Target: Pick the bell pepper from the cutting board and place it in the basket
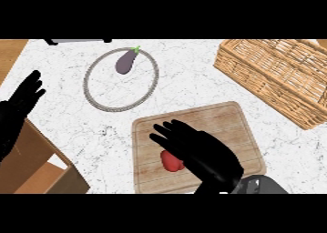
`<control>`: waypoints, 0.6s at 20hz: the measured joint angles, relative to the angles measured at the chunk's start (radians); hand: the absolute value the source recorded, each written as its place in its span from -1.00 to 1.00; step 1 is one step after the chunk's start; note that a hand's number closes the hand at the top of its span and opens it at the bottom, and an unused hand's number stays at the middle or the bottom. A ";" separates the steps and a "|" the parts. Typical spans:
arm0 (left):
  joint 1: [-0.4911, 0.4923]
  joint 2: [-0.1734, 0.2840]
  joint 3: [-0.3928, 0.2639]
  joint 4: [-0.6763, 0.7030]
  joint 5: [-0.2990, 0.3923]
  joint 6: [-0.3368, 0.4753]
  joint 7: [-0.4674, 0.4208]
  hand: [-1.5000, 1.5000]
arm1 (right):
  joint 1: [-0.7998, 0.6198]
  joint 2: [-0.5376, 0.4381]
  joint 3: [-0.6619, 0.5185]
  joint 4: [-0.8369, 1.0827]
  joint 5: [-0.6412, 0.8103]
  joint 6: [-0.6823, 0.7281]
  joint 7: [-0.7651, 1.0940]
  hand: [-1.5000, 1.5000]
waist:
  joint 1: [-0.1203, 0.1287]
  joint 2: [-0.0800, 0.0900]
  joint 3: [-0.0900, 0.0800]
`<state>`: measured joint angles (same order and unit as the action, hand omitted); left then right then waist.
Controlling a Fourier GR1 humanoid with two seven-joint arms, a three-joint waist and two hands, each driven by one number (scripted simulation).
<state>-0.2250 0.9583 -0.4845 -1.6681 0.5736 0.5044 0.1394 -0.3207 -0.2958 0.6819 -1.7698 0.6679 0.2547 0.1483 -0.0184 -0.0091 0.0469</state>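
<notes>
1. The red bell pepper [170, 163] lies on the cutting board [223, 120], partly hidden.
2. The right robot hand [202, 154] hovers over it, fingers spread open.
3. The basket [280, 75] stands well apart on the tabletop [192, 82].
4. The left robot hand [14, 111] rests open at the left edge.

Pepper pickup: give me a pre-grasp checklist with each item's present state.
1. Pepper on the board: ok.
2. Right hand over the pepper: ok, it covers part of it.
3. Fingers closed on the pepper: not ok, they look straight.
4. Basket has room: ok, nothing shows inside.
5. Way from board to basket: ok, bare counter between.
6. Left hand out of the way: ok, open at the view's left edge.
</notes>
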 measured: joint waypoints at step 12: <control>-0.027 -0.001 -0.029 0.016 0.014 0.029 -0.016 0.00 | 0.001 0.055 0.026 0.110 0.041 -0.025 -0.012 -1.00 | 0.001 -0.001 0.000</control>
<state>-0.2518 0.9576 -0.5131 -1.6517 0.5878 0.5331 0.1236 -0.3198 -0.2410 0.7080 -1.6597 0.7087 0.2292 0.1364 -0.0172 -0.0103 0.0473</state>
